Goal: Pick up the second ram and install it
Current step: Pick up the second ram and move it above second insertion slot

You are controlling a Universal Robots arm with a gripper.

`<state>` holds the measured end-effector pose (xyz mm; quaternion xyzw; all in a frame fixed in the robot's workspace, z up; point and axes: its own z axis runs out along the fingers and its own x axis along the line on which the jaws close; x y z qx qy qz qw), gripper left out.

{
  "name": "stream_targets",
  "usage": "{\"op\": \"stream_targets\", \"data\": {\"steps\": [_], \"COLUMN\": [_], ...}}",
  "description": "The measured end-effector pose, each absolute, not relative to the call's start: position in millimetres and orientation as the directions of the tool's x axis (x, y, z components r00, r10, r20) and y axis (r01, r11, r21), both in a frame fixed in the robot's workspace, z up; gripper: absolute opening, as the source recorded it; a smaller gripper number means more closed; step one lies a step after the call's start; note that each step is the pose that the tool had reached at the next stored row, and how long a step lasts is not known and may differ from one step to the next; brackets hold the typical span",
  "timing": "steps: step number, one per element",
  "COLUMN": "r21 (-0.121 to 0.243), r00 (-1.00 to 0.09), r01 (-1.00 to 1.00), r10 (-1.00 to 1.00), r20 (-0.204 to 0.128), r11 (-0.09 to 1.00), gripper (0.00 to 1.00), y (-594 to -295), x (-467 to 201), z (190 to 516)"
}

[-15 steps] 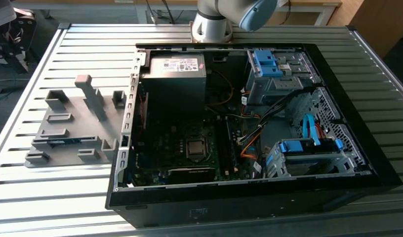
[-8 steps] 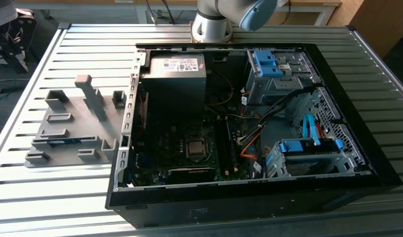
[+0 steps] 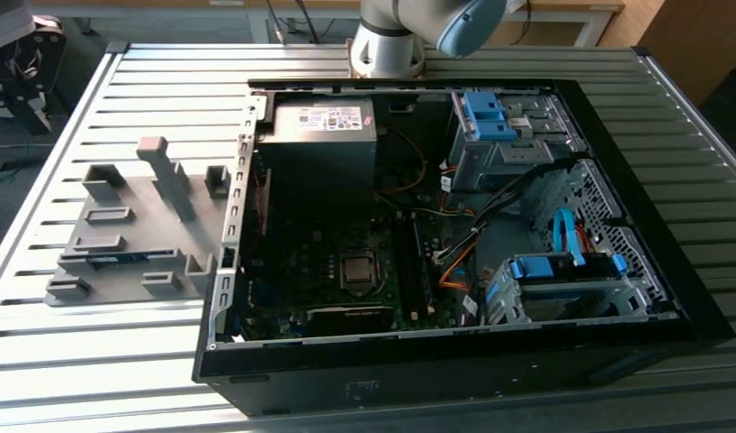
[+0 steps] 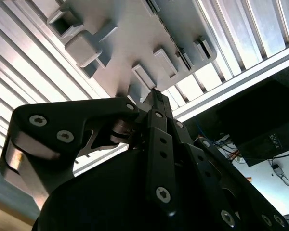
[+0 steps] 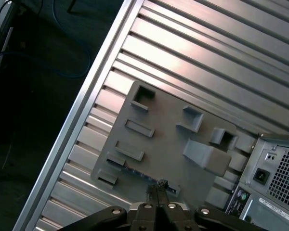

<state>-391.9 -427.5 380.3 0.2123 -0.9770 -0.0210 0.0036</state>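
Observation:
The second ram is a thin dark blue-green stick standing on edge in a slot of the grey holder tray, on the exterior view's left. In the first wrist view it is a dark strip along the tray's near edge. My gripper hangs well above the tray with its tips over that edge, close to the strip. Its fingers are pressed together with nothing between them. In the second wrist view the gripper points at the tray from high up.
An open black computer case lies on the slatted metal table to the right of the tray. Its motherboard's long black slots run beside the processor socket. The arm's base stands behind the case.

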Motion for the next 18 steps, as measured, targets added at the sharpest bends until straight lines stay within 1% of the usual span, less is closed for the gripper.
{"op": "stream_targets", "data": {"steps": [18], "r21": [0.043], "r00": [-0.879], "r01": [-0.477], "r10": [-0.478], "r20": [-0.002], "r11": [0.878], "gripper": [0.11], "y": [-427.8], "x": [-392.2], "z": [380.3]}}
